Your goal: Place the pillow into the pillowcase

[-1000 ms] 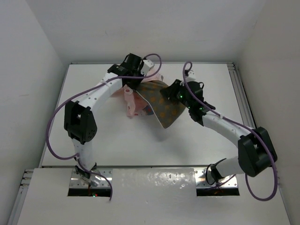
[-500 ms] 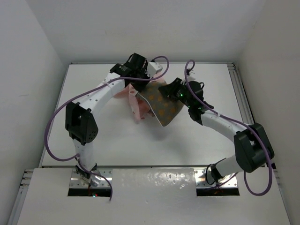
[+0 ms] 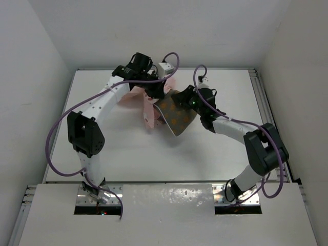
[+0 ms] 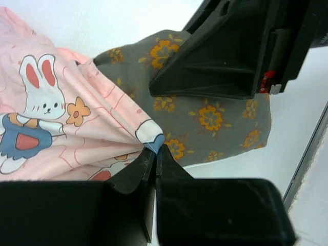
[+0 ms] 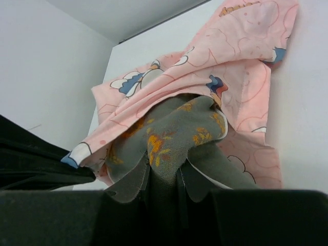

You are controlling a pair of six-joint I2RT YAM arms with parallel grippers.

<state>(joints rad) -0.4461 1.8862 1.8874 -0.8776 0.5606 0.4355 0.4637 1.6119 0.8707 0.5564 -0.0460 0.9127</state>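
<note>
The pillowcase (image 4: 61, 133) is thin, soft pink printed cloth, matt and creased. The pillow (image 4: 220, 130) is duller brown cloth, matt, slightly coarser. The left tool (image 4: 155, 154) and right tool (image 5: 164, 177) look like matt black plastic. The table (image 3: 123, 148) is smooth, white, faintly glossy

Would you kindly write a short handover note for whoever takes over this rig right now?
Left gripper: shut on the edge of the soft light-pink bunny-print fabric pillowcase.
Right gripper: shut on the near end of the flat grey-brown, orange-flowered pillow.
Done: the pillow's far end appears tucked into the pillowcase opening.
Left: most of the pillow shows outside; push it fully in, then release both.
</note>
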